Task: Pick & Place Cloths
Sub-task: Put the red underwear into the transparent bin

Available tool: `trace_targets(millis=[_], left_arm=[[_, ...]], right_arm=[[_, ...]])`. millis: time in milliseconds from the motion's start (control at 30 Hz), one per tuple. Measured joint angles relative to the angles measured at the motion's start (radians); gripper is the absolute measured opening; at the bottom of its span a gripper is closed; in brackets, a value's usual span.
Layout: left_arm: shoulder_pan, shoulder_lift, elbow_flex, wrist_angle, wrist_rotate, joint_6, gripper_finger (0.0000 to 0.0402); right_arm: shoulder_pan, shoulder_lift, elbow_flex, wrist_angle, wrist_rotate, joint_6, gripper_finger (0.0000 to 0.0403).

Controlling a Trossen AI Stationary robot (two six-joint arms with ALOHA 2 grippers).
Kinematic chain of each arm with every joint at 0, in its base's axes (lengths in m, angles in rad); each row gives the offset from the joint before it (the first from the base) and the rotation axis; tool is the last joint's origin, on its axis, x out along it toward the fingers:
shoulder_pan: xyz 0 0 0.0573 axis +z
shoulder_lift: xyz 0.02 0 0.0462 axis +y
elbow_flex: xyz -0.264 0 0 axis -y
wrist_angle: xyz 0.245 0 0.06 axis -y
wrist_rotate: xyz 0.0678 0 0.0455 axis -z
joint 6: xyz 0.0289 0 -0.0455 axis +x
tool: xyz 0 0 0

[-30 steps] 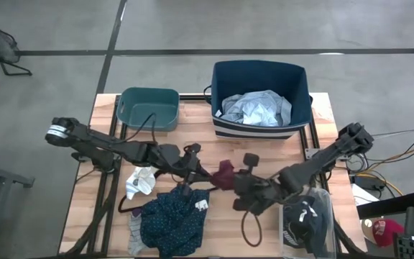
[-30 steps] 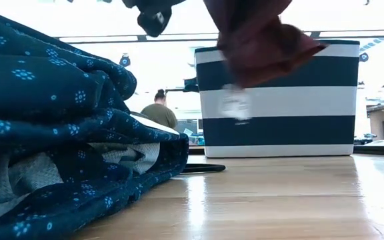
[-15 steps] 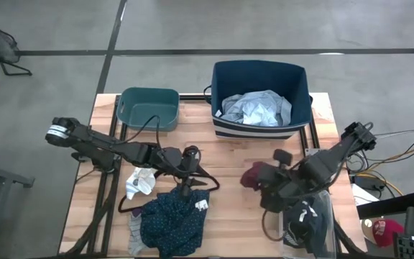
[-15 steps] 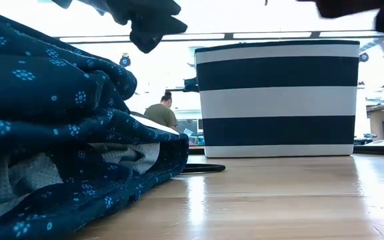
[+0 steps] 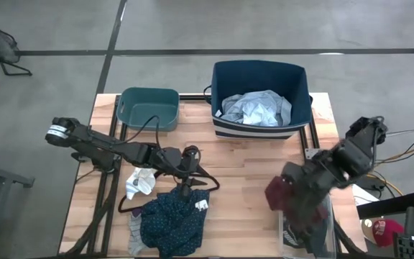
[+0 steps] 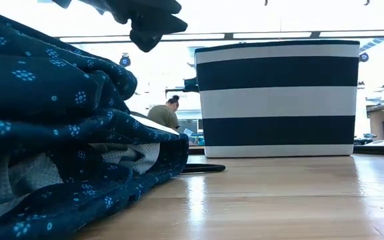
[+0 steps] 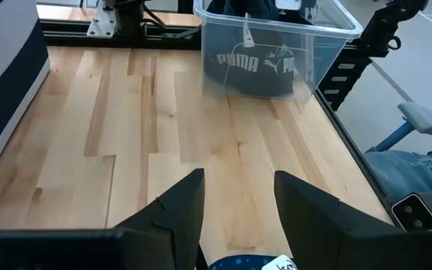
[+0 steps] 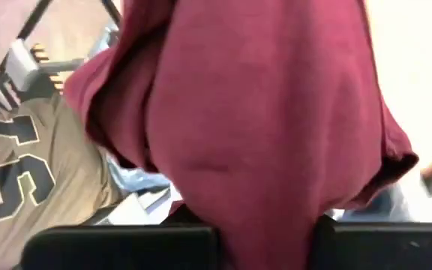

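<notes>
Maroon piece (image 5: 277,193) is gripped by right pincer (image 5: 293,196), just beside clear bin (image 5: 327,208); left pincer (image 5: 186,175) is parted, empty.

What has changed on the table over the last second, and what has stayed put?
The right end effector, shut on the maroon cloth piece, carried it from the table's middle toward the clear plastic bin at the right edge. The left end effector let go of the maroon piece and now stands open. The navy patterned top, white sock and striped basket stayed put.
</notes>
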Motion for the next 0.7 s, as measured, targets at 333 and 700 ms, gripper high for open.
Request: trace_targets(millis=[333, 700], left_arm=[[0.0, 0.0, -0.035, 0.007, 0.0, 0.0, 0.0167], [0.0, 0.0, -0.067, 0.062, 0.0, -0.029, 0.0167]], right_arm=[[0.192, -0.005, -0.317, 0.001, -0.068, 0.427, 0.0013], [0.177, -0.005, -0.714, 0.422, -0.187, 0.485, 0.0013]])
